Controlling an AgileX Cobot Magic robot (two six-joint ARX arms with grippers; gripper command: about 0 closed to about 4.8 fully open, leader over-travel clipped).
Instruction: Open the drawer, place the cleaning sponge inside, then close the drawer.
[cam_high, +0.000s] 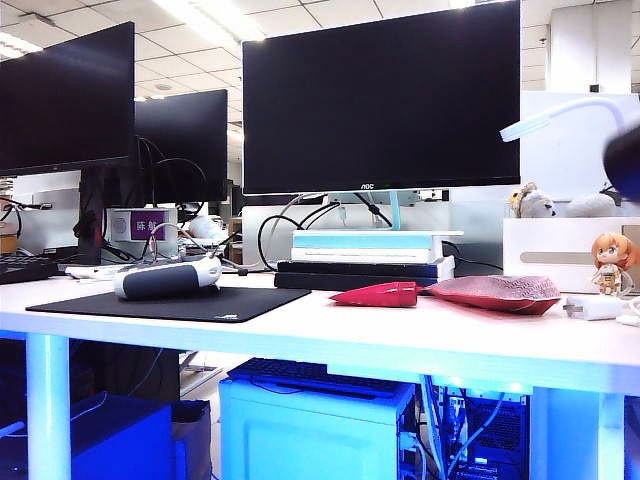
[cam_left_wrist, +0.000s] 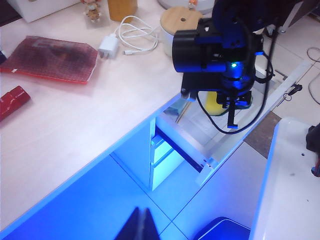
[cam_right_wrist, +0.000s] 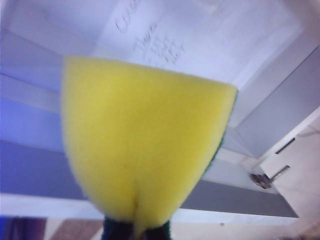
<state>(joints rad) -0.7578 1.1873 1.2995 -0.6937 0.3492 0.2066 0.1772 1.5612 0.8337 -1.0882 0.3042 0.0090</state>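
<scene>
Right gripper (cam_right_wrist: 135, 231) pinched shut on the folded cleaning sponge (cam_right_wrist: 145, 150) above the pulled-out drawer (cam_left_wrist: 192, 145), left gripper (cam_left_wrist: 142, 225) closed and idle above the desk edge; apparently off-centre, so an early release risks the sponge bouncing off the drawer rim.

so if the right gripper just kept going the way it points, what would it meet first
Probably the inside of the open drawer. The right gripper, shut on the cleaning sponge, points down into it, with white drawer bottom behind the sponge in its wrist view. The sponge would touch first; depth is unclear.
</scene>
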